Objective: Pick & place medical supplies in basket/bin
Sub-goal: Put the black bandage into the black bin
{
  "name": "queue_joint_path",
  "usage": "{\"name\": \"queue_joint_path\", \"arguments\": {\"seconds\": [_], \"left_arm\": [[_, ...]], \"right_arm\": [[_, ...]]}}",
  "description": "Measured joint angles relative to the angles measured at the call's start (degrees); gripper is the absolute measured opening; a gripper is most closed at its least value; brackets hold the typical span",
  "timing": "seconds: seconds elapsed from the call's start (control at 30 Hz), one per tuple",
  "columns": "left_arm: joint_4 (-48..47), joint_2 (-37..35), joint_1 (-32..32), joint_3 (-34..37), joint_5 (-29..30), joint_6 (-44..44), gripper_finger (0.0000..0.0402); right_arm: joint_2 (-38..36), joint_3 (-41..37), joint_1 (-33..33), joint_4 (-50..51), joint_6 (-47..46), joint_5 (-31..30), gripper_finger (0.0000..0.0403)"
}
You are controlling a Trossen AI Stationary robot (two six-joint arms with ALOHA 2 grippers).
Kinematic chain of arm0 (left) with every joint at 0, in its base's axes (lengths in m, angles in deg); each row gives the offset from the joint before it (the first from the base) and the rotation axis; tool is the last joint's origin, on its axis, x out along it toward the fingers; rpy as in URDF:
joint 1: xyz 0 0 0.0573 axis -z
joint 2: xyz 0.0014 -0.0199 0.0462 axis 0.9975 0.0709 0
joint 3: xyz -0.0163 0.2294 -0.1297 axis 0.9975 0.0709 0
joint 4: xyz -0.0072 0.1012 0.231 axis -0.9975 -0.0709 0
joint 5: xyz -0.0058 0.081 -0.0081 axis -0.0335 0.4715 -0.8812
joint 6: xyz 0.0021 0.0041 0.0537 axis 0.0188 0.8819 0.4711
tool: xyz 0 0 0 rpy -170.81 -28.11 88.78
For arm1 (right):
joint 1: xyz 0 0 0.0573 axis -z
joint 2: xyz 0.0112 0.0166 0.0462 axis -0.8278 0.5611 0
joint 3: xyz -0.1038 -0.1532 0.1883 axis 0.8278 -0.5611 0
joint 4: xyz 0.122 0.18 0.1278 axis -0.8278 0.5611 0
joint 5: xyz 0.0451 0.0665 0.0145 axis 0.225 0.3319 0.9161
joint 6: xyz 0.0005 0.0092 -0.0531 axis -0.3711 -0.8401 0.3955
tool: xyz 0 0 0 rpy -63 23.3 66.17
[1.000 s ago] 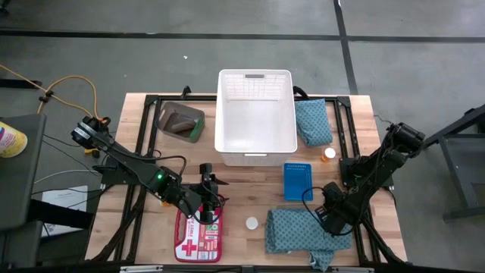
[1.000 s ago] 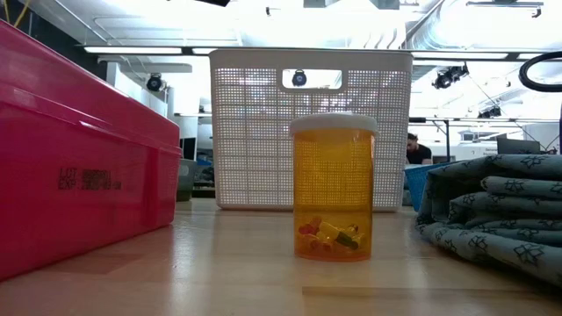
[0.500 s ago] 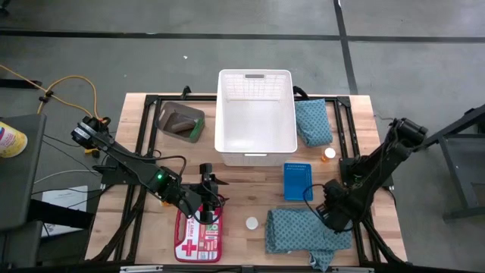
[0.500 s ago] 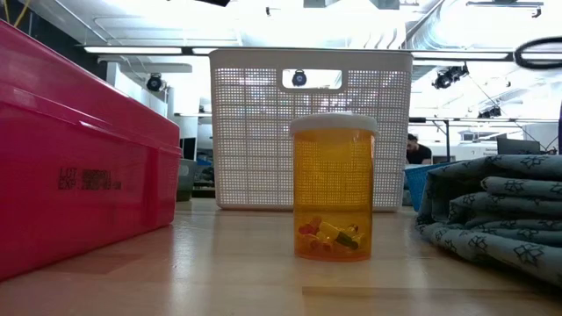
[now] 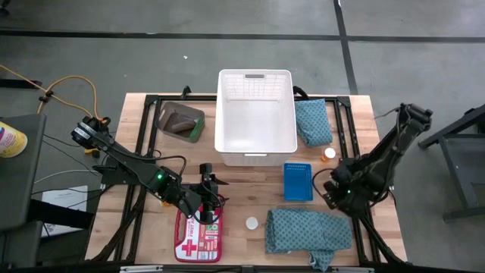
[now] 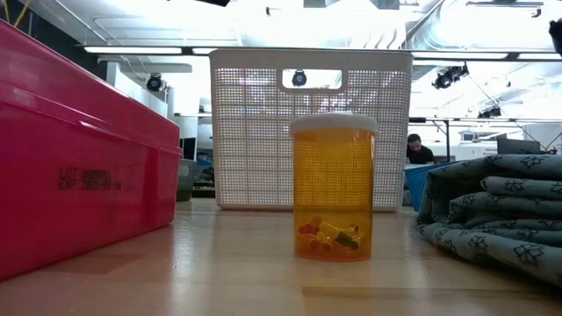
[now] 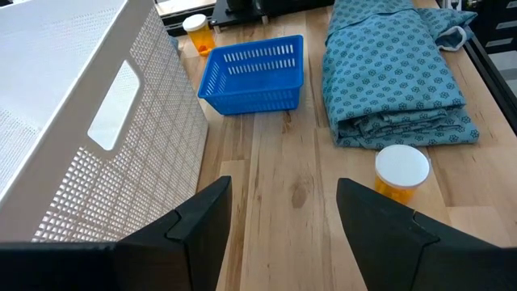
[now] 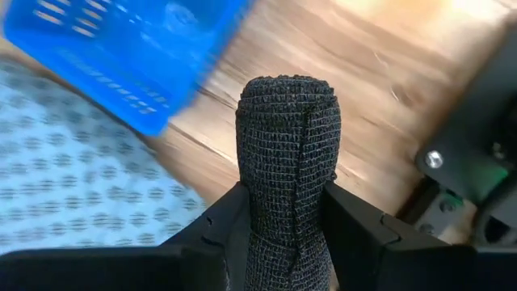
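My right gripper (image 5: 333, 191) hovers between the flat blue tray (image 5: 298, 181) and the near teal cloth (image 5: 307, 231), shut on a black roll (image 8: 284, 162). My left gripper (image 5: 208, 199) is open above the red first-aid case (image 5: 198, 235); nothing lies between its fingers (image 7: 283, 218). The white basket (image 5: 255, 114) stands at the table's far middle. The dark bin (image 5: 180, 121) to its left holds a brown roll and a green piece. A second teal cloth (image 5: 312, 121) lies right of the basket. One orange bottle (image 5: 328, 154) stands near it, another white-capped one (image 5: 251, 223) near the case. My right gripper holds the black roll by its side wall (image 8: 250, 202), pinched between the two fingers (image 8: 222, 230). The roll lies along the fingers, and its rounded end (image 8: 284, 93) sticks out past their tips. It is lifted clear above the table.
The red case (image 6: 79, 158) fills the low view's left, with the capped orange bottle (image 6: 334, 186) at the middle and the folded cloth (image 6: 492, 211) at the right. Bare wood shows between the basket, the tray and the case. A person sits far behind the table.
My right gripper has moved from over the near teal cloth toward the table's far edge and now stands beside the blue tray; its arm has swung up and rightward. The left arm and the table's things have kept still.
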State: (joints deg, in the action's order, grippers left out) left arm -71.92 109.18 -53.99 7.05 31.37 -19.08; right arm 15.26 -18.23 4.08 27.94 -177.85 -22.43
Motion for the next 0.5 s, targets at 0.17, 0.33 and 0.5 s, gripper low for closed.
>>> {"name": "queue_joint_path", "arguments": {"seconds": [0.17,0.33,0.5], "left_arm": [[0.00,0.00,0.00,0.00,-0.02,-0.02,0.0215],[0.00,0.00,-0.01,0.00,-0.01,0.01,0.0215],[0.00,0.00,0.00,0.00,-0.02,0.00,0.0215]], "right_arm": [[-2.07,0.00,0.00,-0.92,0.00,-3.73,0.0128],[-2.09,0.00,0.02,-6.21,1.65,-6.68,0.0128],[-1.93,0.01,0.04,-16.24,5.76,-13.11,0.0128]]}}
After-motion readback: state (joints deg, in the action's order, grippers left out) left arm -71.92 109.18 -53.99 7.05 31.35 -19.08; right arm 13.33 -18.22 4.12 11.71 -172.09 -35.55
